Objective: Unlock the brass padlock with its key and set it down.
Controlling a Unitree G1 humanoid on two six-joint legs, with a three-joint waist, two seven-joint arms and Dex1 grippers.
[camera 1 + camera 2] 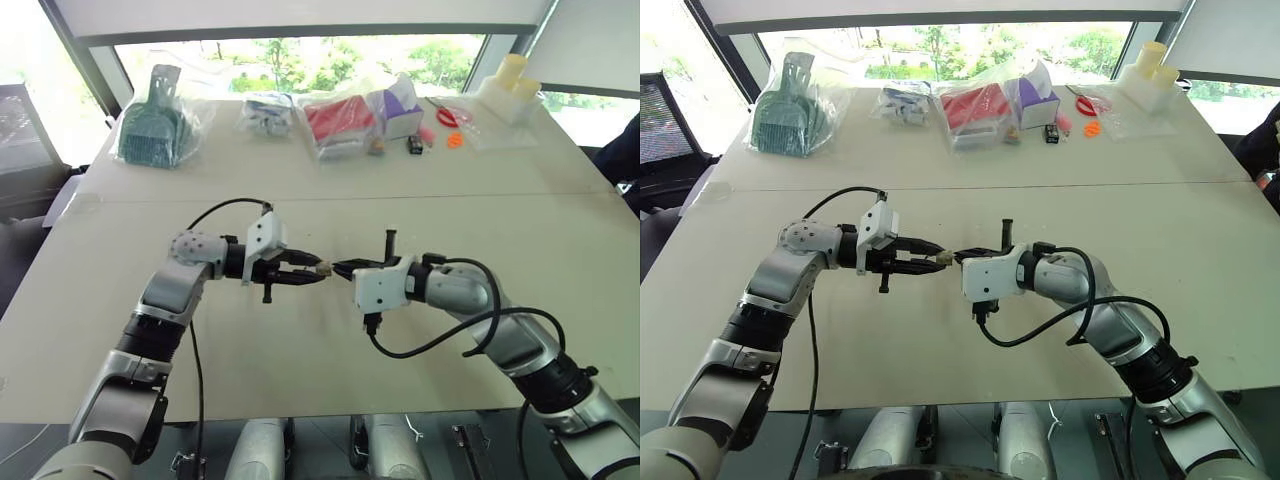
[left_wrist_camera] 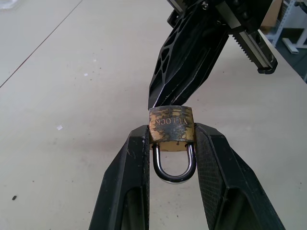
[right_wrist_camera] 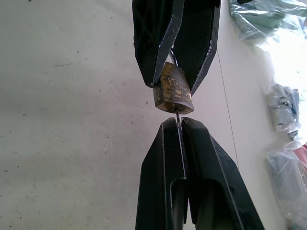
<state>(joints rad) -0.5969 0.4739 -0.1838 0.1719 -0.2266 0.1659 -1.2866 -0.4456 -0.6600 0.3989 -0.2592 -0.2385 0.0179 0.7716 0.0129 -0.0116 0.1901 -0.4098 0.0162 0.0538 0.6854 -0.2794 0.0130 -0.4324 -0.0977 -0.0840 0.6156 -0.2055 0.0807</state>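
Brass, worn and blotched, the padlock (image 2: pixel 171 128) sits pinched between the two black fingertips of the left gripper (image 1: pixel 316 270), its silvery shackle (image 2: pixel 173 165) lying back in the gap between the fingers and its flat bottom turned outward. Straight ahead of that gripper, tip to tip with it, comes the right gripper (image 1: pixel 338 268), fingers pressed together on the key (image 3: pixel 178 119), a thin silvery sliver that shows just past their tips. In the right wrist view the key's end meets the padlock's bottom face; how far it goes in, I cannot tell. Both grippers hang above the table (image 1: pixel 300 360), clear of its pale top, with the padlock between them and off the surface. Well beyond the grippers, along the table's far edge, lie a green scoop in a clear bag (image 1: pixel 150 125), a small bag of white-and-blue items (image 1: pixel 266 113), a bag with red contents (image 1: pixel 340 122), a purple-and-white box (image 1: pixel 400 112), red scissors (image 1: pixel 447 115) and a bag with pale yellow cylinders (image 1: pixel 510 85).
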